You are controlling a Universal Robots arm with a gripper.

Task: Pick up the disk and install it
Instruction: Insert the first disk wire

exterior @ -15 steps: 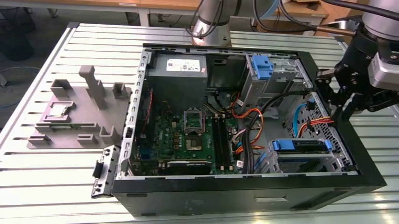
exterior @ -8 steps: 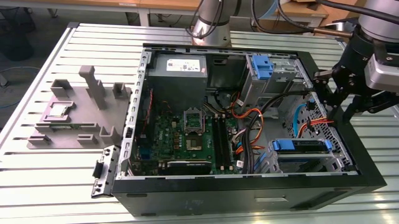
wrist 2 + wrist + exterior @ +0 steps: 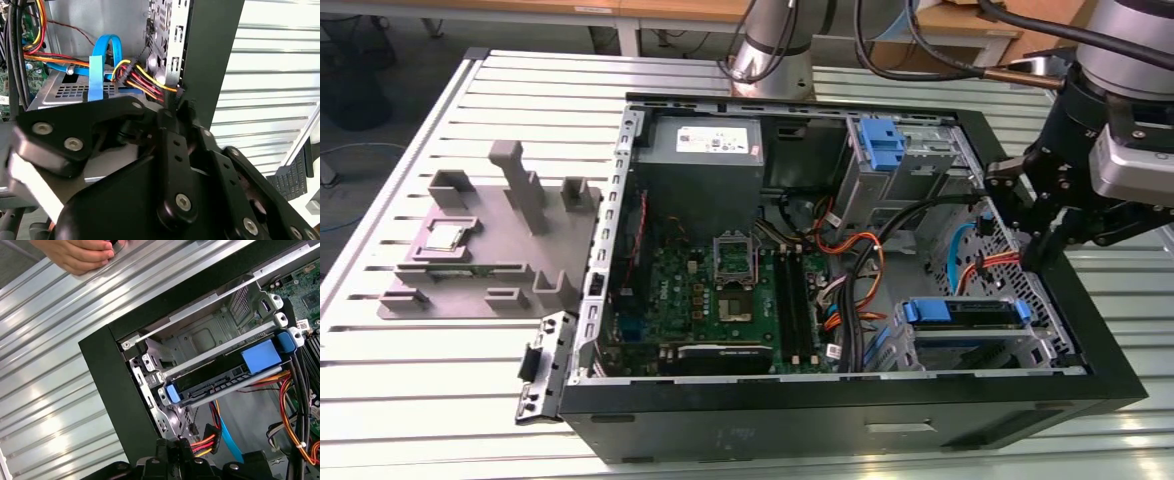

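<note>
We see the disk (image 3: 225, 377) with blue rails seated in the drive cage (image 3: 200, 337) at the open computer case's (image 3: 854, 410) front corner. The gripper (image 3: 1047, 235) hangs over the case's edge beside the cables (image 3: 145, 80); it is spread only a little. A person's hand (image 3: 77, 255) rests on the slatted table (image 3: 45, 390).

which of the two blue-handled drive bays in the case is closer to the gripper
The lower bay with the disk, near the case's front corner on the exterior view's right. The gripper hangs just above it, by the orange cables; the other blue-handled bay sits farther back beside the power supply.
</note>
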